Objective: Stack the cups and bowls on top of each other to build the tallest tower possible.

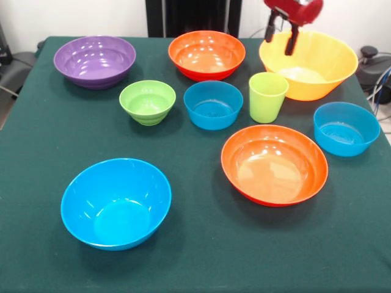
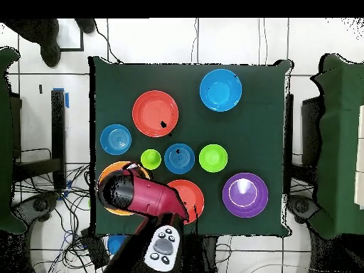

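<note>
Green tablecloth (image 1: 201, 244); parted, empty claw (image 1: 281, 35) over yellow-orange bowl (image 1: 317, 70), perhaps partly hidden overhead.

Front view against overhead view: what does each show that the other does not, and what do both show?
Only the front view shows the gripper, its fingers apart and empty, above the big yellow bowl. Only the overhead view shows much of the arm, its red body covering most of that bowl. Both show the green table, the cup, the purple bowl and the large blue bowl.
</note>
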You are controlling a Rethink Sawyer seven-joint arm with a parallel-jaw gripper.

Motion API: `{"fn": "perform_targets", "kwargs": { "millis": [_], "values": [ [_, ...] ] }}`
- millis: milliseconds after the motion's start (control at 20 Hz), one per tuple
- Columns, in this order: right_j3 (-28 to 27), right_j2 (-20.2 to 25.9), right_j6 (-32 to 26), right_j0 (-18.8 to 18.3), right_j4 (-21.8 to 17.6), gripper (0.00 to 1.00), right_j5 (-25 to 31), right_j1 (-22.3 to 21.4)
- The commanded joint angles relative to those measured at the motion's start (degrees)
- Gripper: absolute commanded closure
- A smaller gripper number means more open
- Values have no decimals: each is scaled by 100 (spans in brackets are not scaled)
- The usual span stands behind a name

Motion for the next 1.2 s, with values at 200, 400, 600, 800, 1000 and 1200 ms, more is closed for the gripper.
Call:
{"fn": "perform_targets", "kwargs": {
  "millis": [200, 400, 600, 800, 1000, 1200],
  "values": [
    [-500, 174, 1877, 578, 1078, 0, -724, 821],
    [-660, 138, 1926, 787, 1383, 0, -781, 1061],
    [-730, 157, 1971, 890, 1591, 0, -778, 1114],
    [-851, 40, 2097, 1112, 1779, 0, -576, 1079],
    [-917, 24, 2099, 1121, 1856, 0, -512, 1059],
    [-975, 51, 2108, 1125, 1909, 0, -527, 1066]
  ]
}}
